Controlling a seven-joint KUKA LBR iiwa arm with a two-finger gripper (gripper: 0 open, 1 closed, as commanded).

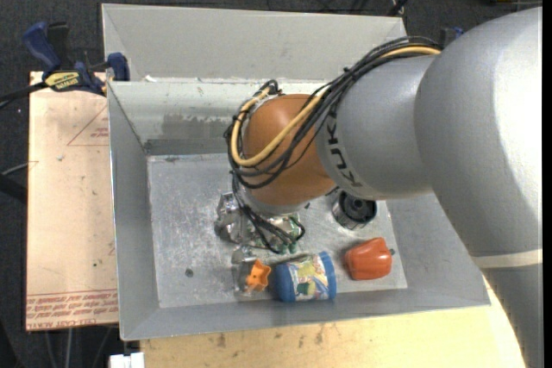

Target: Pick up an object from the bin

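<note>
Hand (246, 247) sat low at the bin (129, 185) front, just above a blue can (304, 278) lying sideways. Its opening I could not tell. I judged the can light, stiff, slick; grip mid-body.

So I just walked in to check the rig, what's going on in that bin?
The arm reaches in from the right, its gripper low in the grey bin, near its front wall. Beside it lie a small orange piece and a blue canister on its side; a red pepper-shaped thing and a dark round object sit further right. Nothing is visibly held.
</note>
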